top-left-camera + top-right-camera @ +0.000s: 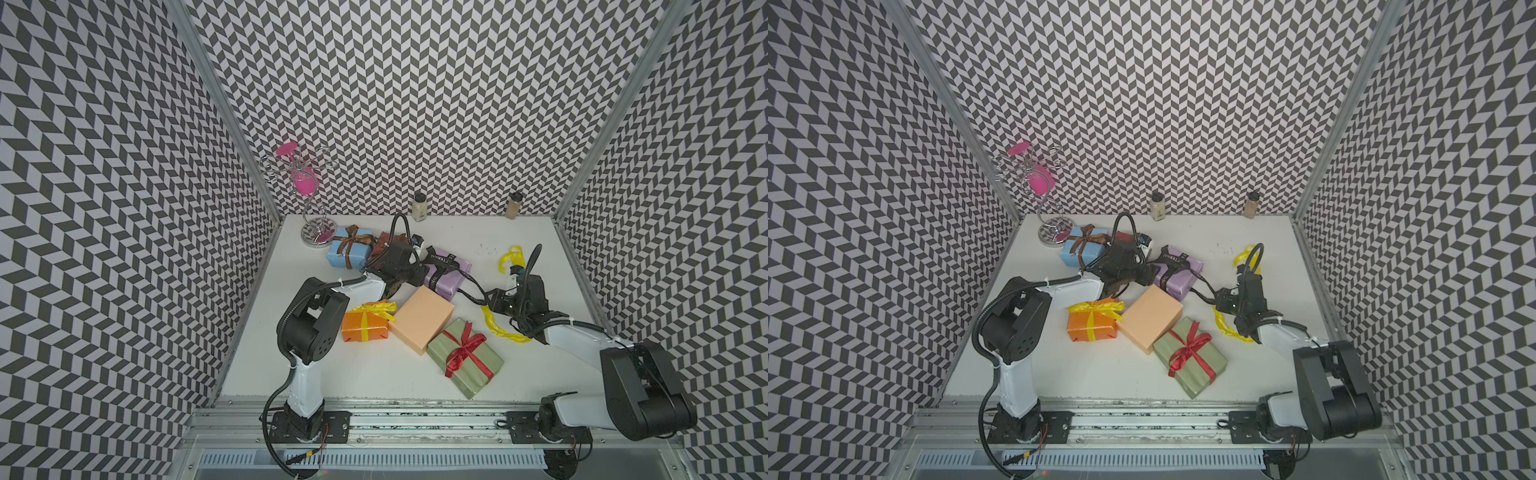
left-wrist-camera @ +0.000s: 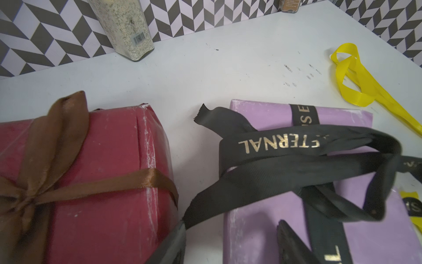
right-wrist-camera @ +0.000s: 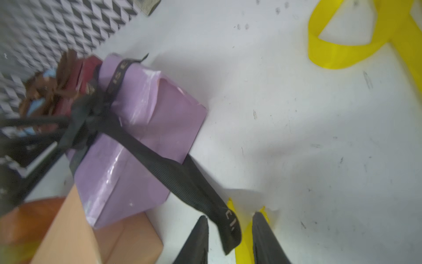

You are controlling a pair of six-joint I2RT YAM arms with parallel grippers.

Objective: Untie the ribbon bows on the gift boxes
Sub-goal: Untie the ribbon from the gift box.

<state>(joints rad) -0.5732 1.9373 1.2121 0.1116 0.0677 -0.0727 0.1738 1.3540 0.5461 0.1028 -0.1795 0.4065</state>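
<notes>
The lilac gift box (image 1: 453,277) carries a black lettered ribbon (image 2: 283,146), its bow loosened into slack loops. My left gripper (image 2: 233,240) is open over the gap between that box and the dark red box (image 2: 109,182), which has a tied brown bow (image 2: 34,194). My right gripper (image 3: 230,228) is open to the right of the lilac box (image 3: 146,137), and the black ribbon's free end (image 3: 228,228) lies loose between its fingers. Bows are tied on the light blue (image 1: 349,254), orange (image 1: 365,329) and olive green (image 1: 465,361) boxes. The peach box (image 1: 422,319) is bare.
A loose yellow ribbon (image 1: 503,332) trails on the table under my right arm, up to a loop (image 1: 510,257). Two spice jars (image 1: 419,206) (image 1: 513,204) stand at the back wall. A wire stand with pink pieces (image 1: 307,195) occupies the back left corner.
</notes>
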